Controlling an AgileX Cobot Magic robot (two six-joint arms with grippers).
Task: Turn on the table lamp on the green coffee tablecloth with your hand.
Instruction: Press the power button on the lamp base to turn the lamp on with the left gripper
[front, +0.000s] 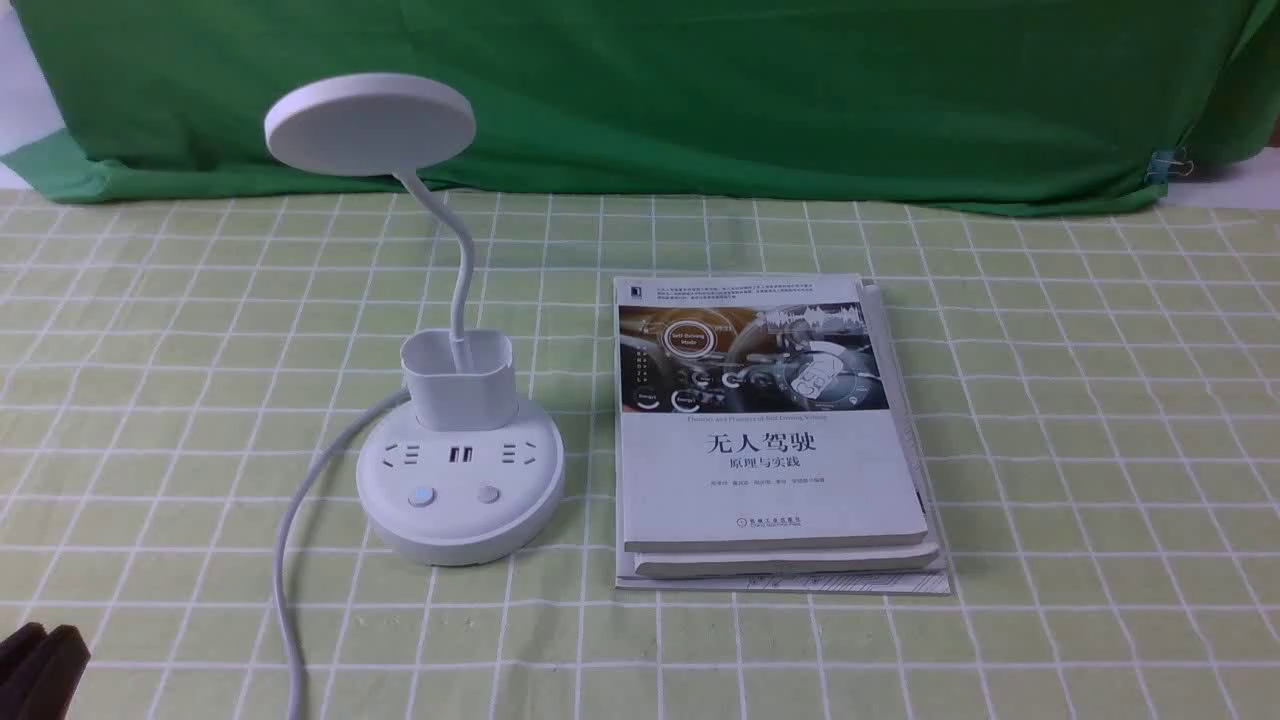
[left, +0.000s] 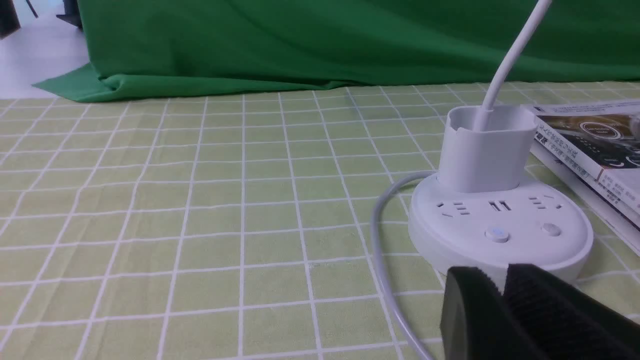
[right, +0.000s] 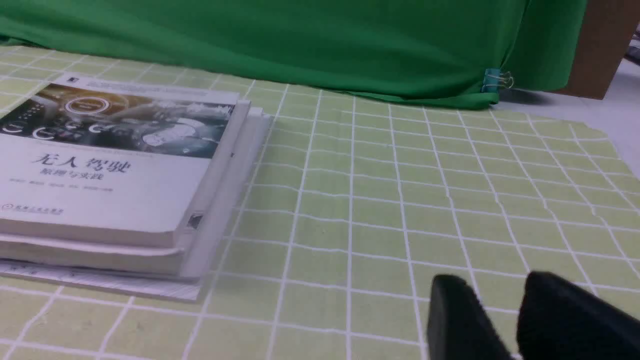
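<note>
The white table lamp (front: 460, 490) stands on the pale green grid tablecloth (front: 1100, 450), left of centre. Its disc head (front: 370, 122) shows no glow. Two buttons sit on the front of the round base: the left one (front: 421, 496) looks faintly blue, the right one (front: 487, 493) grey. Its white cord (front: 285, 560) runs toward the front edge. My left gripper (front: 40, 670) is at the bottom left corner. In the left wrist view it (left: 501, 277) is shut and empty, well short of the lamp's base (left: 500, 235). My right gripper (right: 492, 285) is slightly open and empty, low over bare cloth (right: 400, 200).
A stack of books (front: 775, 430) lies right of the lamp, also in the right wrist view (right: 115, 170). A dark green drape (front: 700, 90) hangs along the back, held by a binder clip (front: 1165, 165).
</note>
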